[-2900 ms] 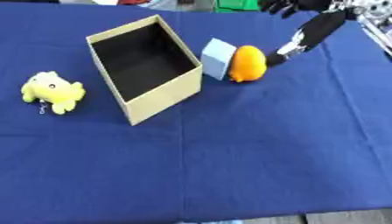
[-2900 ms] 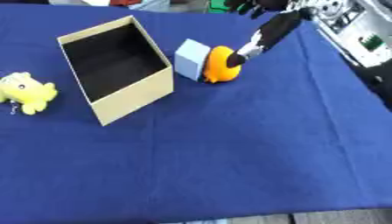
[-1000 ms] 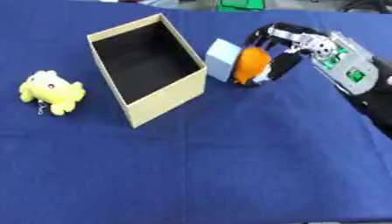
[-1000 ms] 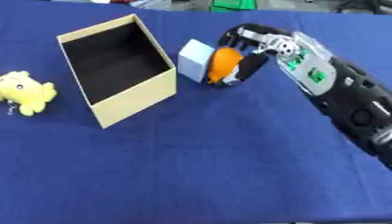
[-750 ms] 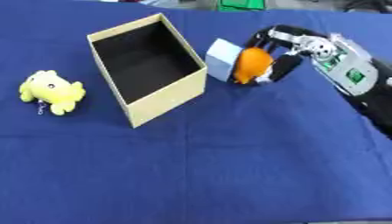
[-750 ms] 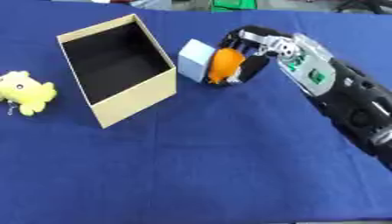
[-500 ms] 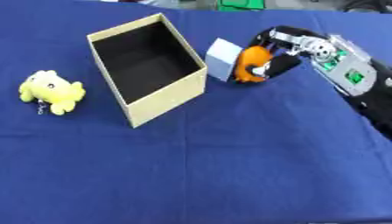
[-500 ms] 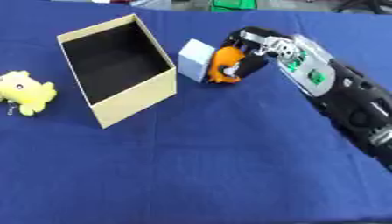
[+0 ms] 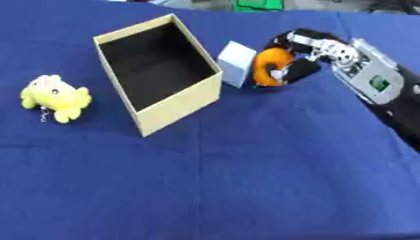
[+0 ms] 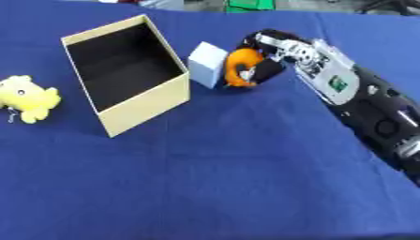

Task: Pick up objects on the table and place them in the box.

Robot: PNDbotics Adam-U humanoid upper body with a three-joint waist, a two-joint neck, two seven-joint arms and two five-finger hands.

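Reaching in since earlier, right hand [image 9: 302,61] apparently curls around the orange toy [image 9: 269,68]; next, lift toward box [image 9: 176,106].

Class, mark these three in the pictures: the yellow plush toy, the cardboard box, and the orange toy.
yellow plush toy [image 9: 54,96], left eye view, on its body.
cardboard box [image 9: 179,106], left eye view, on its near outer wall.
orange toy [image 9: 269,65], left eye view, on its orange body.

Deep blue tabletop [image 9: 246,178], tan box [image 9: 176,105] with black inside, bright yellow plush toy [image 9: 53,97], pale blue block [image 9: 236,60], orange object [image 9: 269,65], black-and-silver right hand [image 9: 302,58].
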